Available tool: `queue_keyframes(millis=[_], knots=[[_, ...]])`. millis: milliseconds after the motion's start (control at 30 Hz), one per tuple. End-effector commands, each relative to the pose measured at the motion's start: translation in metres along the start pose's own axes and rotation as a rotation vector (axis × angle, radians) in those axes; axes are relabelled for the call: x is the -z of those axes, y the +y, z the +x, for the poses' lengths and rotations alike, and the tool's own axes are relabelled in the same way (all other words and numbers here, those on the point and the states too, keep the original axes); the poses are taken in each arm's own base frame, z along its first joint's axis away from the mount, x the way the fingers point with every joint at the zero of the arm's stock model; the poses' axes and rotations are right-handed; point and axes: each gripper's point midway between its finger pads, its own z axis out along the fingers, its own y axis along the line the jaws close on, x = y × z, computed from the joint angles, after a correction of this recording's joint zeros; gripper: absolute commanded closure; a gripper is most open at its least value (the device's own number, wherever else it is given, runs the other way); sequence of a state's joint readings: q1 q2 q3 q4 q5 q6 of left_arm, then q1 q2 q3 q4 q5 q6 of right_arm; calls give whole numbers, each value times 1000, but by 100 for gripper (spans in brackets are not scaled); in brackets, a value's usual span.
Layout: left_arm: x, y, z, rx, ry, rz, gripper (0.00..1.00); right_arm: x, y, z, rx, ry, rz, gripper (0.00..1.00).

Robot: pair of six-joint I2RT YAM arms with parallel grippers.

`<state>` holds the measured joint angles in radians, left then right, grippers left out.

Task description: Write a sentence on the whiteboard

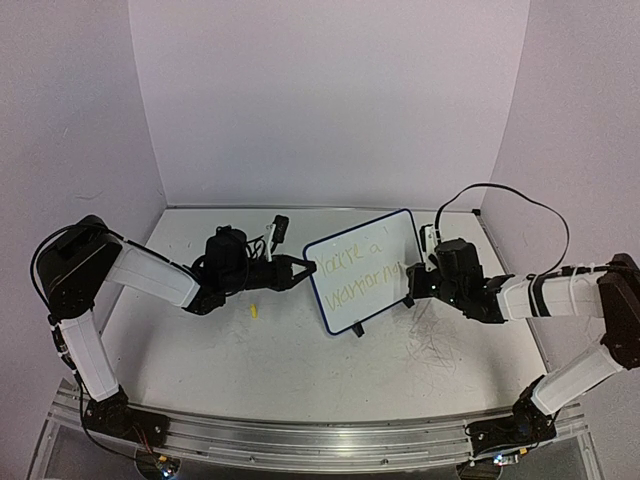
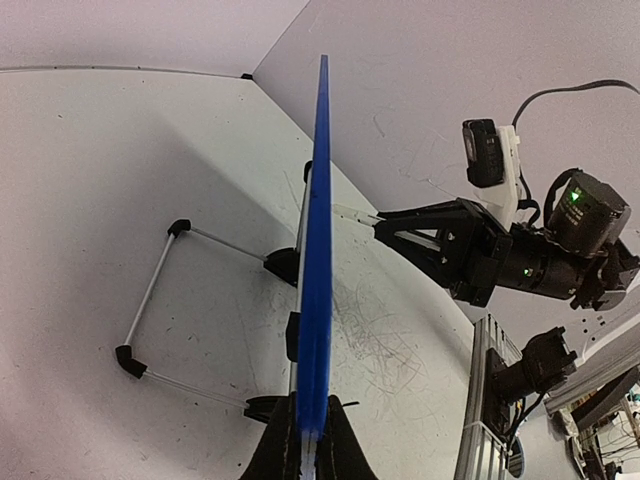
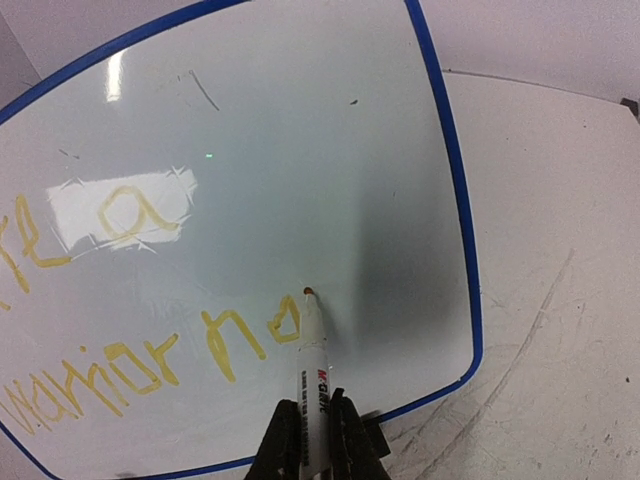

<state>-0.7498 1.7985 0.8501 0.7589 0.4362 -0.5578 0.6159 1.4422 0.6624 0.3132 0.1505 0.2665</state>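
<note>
The whiteboard [image 1: 365, 270] stands upright mid-table, white with a blue rim. My left gripper [image 1: 303, 265] is shut on its left edge; in the left wrist view the rim [image 2: 316, 250] runs edge-on from between the jaws [image 2: 310, 445]. My right gripper [image 1: 412, 287] is shut on a white marker [image 3: 314, 390], whose tip touches the board [image 3: 330, 150] just right of the last letter. The sentence [image 3: 130, 340] is yellow, in two lines; it also shows in the top view [image 1: 355, 263].
A small yellow cap [image 1: 254, 311] lies on the table left of the board. The board's wire stand [image 2: 160, 300] rests behind it. Old scribble marks [image 1: 435, 340] cover the table on the right. White walls enclose the table on three sides.
</note>
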Motion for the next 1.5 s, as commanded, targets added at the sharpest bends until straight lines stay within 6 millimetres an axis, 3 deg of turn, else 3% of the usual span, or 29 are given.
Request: queue_keyframes(millis=[0,400,733,1100,1467], knots=[[4,-9,-2,-1,15,25,100,-1,2,-13,-15,-40,-2,100],[5,-9,-1,-2,17,24,100,2,-9,16,-25,16,25,100],[5,-9,-1,0,19,24,100,1,-8,9,-24,2,26,100],[5,-10,-1,-1,22,29,100,-1,-1,-25,-28,-73,30,100],[6,-10,0,-2,24,29,100,-7,-3,-20,-32,-56,44,100]])
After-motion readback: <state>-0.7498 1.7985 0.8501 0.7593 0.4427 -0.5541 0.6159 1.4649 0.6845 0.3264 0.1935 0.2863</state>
